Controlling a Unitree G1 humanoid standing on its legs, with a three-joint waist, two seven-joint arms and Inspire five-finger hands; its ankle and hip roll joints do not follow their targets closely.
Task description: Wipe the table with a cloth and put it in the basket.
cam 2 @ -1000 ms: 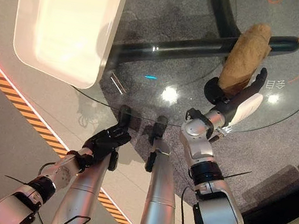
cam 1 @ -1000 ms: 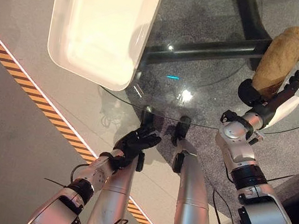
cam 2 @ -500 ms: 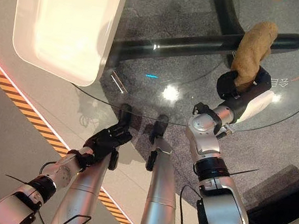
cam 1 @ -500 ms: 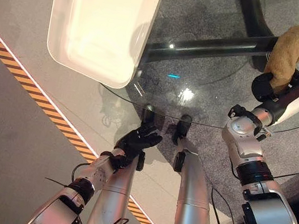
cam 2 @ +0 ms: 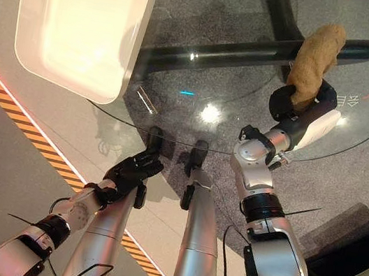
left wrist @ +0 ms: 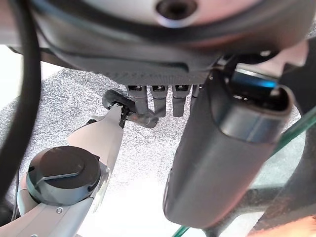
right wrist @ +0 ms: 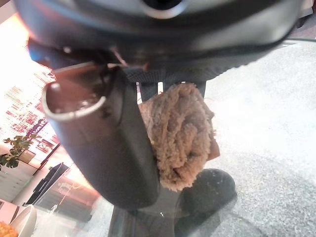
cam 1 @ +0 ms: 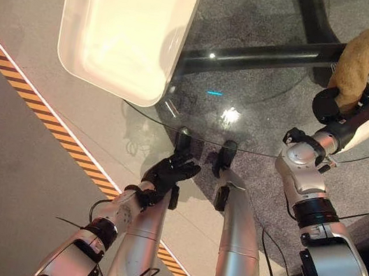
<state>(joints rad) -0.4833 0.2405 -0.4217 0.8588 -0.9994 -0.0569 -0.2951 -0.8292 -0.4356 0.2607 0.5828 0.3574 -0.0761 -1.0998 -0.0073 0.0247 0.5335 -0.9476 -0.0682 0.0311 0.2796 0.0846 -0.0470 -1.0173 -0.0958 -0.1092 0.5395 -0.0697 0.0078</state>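
Right hand (cam 1: 345,112) now closed round the near end of the brown, fuzzy, rolled-up cloth (cam 1: 360,55), fingers curled over it and thumb underneath; a second ago open and flat against it, half a second ago still closing. Confirmed from the right wrist view, with the tan pile (right wrist: 180,136) bunched between thumb and fingers (right wrist: 148,91). Cloth lying on the round clear glass table (cam 1: 248,99) toward its far right part, far end stretching away from the hand across the dark tubular table base seen through the glass. Hardly any shift between the half-second-old picture and now: grip settled, no stroke across the glass started so far.

Left hand (cam 1: 168,172) low beside the near rim of the table, above its level, fingers loosely extended and holding nothing; unchanged over the last second.

Large white rectangular plastic basket (cam 1: 90,69) standing at the far left, overhanging the table's left edge, well apart from the cloth.

Judgement: grasp secured, so wiping can begin. Most of the task likely ahead, namely sweeping the cloth over the glass and then carrying it leftward across the table to drop it in the basket. Worth watching: only one end gripped, so the loose length may fold or drag during the sweep.
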